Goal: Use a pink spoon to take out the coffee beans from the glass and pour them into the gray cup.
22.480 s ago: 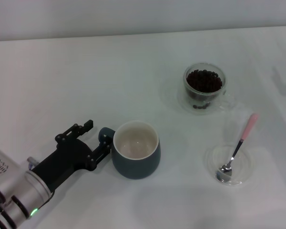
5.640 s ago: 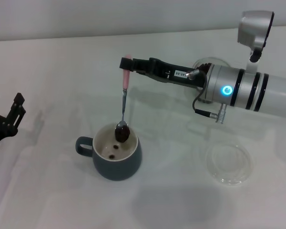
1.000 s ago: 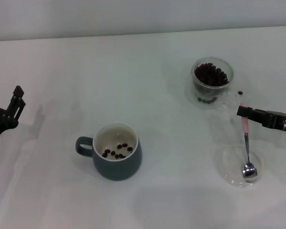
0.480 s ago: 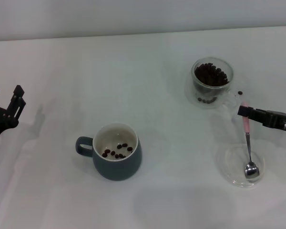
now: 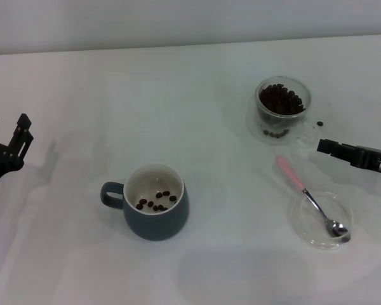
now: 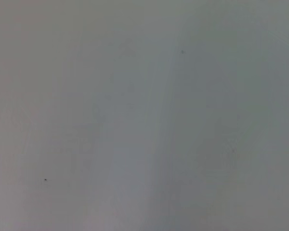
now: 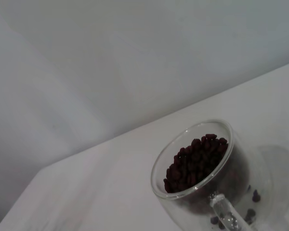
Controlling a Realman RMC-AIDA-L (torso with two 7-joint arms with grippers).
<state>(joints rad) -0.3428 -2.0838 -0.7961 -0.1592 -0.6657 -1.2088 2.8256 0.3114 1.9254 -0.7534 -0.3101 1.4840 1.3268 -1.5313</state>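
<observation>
Spoon (image 5: 309, 199) lies loose with its bowl in the clear dish (image 5: 311, 234); beans sit in both glass (image 5: 282, 108) and cup (image 5: 156, 210).

The cup, handle toward the robot's left, holds about 7 beans (image 5: 156, 200) on its cream floor. The glass (image 7: 202, 171), far right, is heaped with beans (image 7: 196, 160), and 1 stray bean (image 5: 320, 124) lies on the table (image 5: 178, 108) beside it. The spoon's pink handle rests on the dish rim and angles out toward the glass. The right gripper (image 5: 325, 147) hovers just above the handle, gripping nothing; I cannot tell how wide it gapes. The left gripper (image 5: 6, 138) is parked at the far left edge, prongs spread, empty.
</observation>
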